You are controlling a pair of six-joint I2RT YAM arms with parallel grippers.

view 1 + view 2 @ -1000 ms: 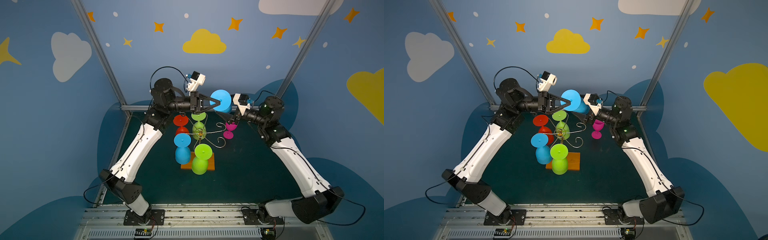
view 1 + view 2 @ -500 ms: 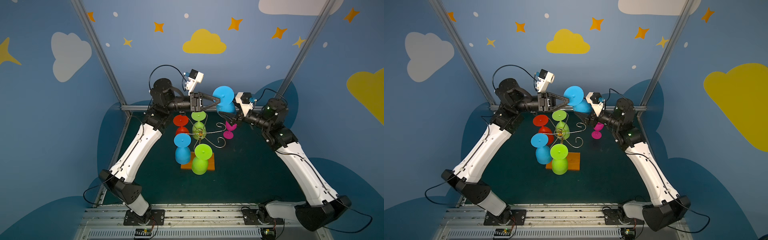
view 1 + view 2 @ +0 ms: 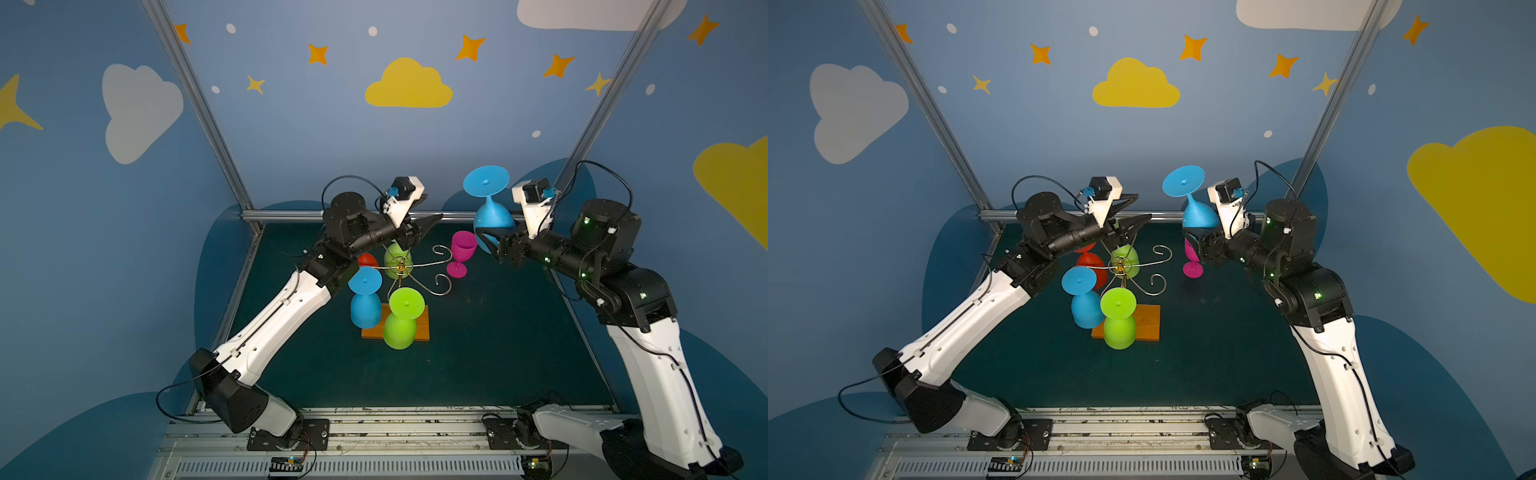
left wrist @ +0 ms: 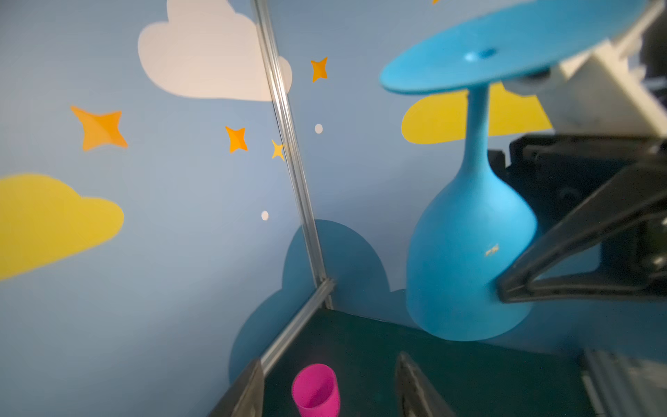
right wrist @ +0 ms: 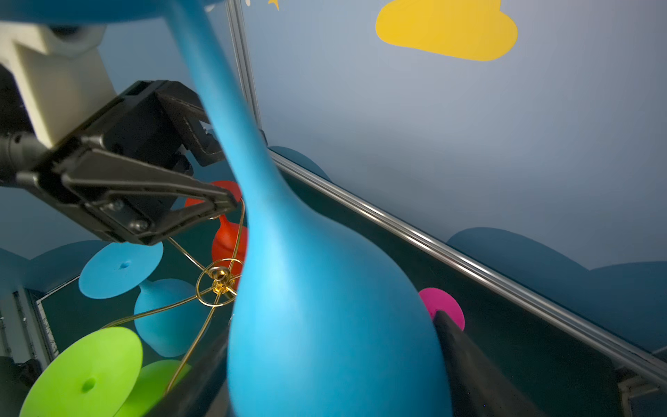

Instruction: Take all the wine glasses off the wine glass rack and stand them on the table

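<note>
Behind and to the right of the wine glass rack (image 3: 402, 266), the right claw (image 3: 490, 243) is clamped across the bowl of a blue wine glass (image 3: 492, 216). The glass is held foot-up and slightly tilted, high over the desk (image 3: 519, 340) and free of every wire arm. The left claw (image 3: 432, 208) hangs near the rack's top with its fingers apart and nothing between them. Four others hang on the rack: a blue glass (image 3: 365, 299), a lime-green glass (image 3: 401, 320), a red glass (image 3: 368, 261) and a second green glass (image 3: 395, 257). A magenta wine glass (image 3: 461, 253) stands upright on the desk, just below the held bowl.

The lift-off looks done; what remains, I judge, is carrying the glass clear and setting it down. The smooth, rounded bowl could slip, so grip firmly and travel slowly. Move it toward the desk on the right, away from the magenta wine glass and the scroll tips. Then lower it squarely until it bears its own weight before releasing. The left claw is best kept off the hanging glasses.
</note>
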